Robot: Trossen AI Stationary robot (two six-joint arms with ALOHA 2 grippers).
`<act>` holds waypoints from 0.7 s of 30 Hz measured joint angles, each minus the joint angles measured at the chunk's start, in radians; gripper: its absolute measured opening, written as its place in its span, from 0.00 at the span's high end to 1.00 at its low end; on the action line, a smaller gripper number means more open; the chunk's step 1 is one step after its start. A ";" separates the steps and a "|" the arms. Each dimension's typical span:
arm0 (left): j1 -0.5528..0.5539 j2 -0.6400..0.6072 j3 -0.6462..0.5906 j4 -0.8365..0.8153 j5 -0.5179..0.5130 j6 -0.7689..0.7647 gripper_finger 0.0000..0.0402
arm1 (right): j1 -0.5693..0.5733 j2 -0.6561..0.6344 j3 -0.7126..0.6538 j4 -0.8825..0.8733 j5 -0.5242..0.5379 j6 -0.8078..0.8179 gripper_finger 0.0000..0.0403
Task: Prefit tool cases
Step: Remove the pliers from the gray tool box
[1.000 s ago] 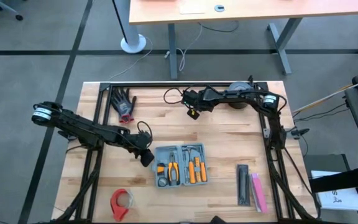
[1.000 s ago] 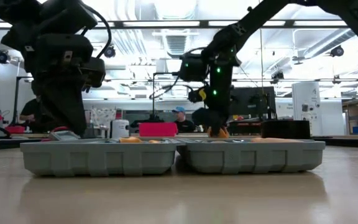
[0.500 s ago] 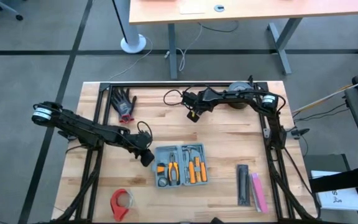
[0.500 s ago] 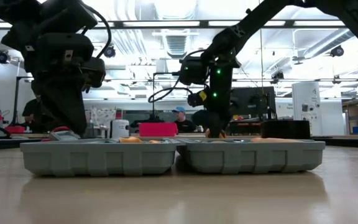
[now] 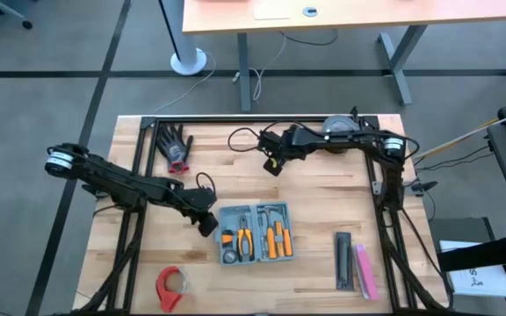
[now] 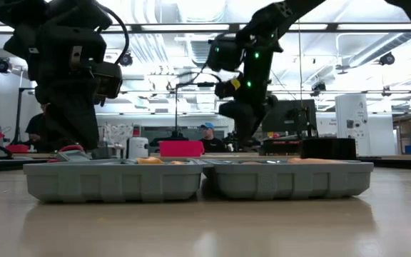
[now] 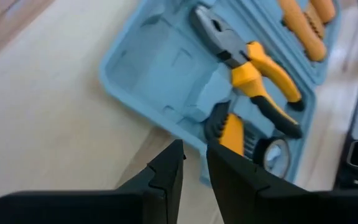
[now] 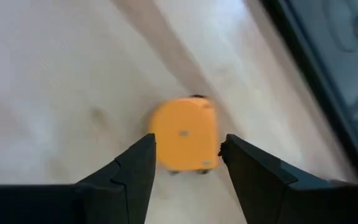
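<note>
While lying open near the table's (image 5: pixel 323 189) middle, tool case (image 5: pixel 255 233) holding orange-handled pliers (image 7: pixel 253 71). Left gripper (image 5: pixel 207 224) just beside its left edge, fingers nearly closed, gripping nothing. Right gripper (image 8: pixel 185 158) at the back, fingers apart above a small orange block (image 8: pixel 184 133).

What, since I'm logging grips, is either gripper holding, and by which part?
Nothing. The right gripper stands open over the yellow object; the left gripper is empty beside the tool case.
</note>
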 joint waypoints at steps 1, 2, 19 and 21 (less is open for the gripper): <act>-0.002 0.000 0.000 0.006 0.001 -0.006 0.79 | 0.011 -0.012 -0.006 0.002 -0.031 0.014 0.56; -0.005 0.000 0.000 0.015 0.002 -0.012 0.78 | 0.025 -0.023 -0.013 0.009 -0.056 0.020 0.56; -0.032 0.000 0.000 0.073 0.031 -0.044 0.67 | 0.391 -0.143 -0.242 0.250 -0.112 0.137 0.59; -0.032 0.000 0.000 0.075 0.028 -0.044 0.67 | 0.416 -0.143 -0.246 0.264 -0.112 0.160 0.59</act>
